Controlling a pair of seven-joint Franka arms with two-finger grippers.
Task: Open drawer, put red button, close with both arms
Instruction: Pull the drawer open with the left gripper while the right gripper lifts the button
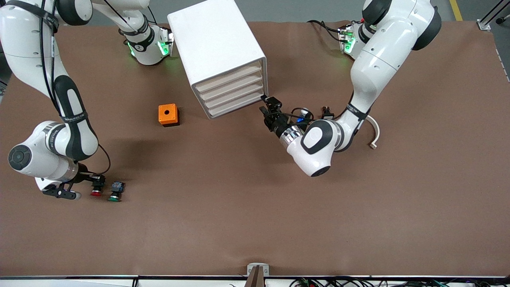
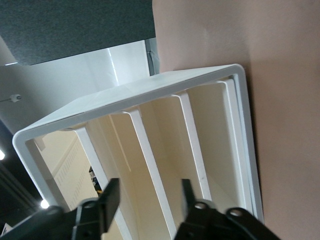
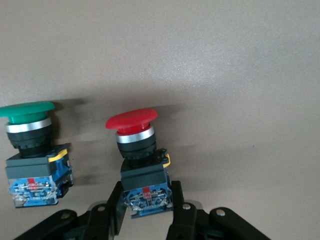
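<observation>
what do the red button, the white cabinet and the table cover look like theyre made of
Red button: the cap looks like smooth, slightly glossy plastic above a shiny metal-looking collar, and the body is matte black and blue plastic, seemingly moulded.
Cabinet: looks like white plastic with an even satin sheen and rounded edges; its drawer fronts look cream-coloured.
Table cover: matte brown, probably fabric or paper sheet, with faint creases.
</observation>
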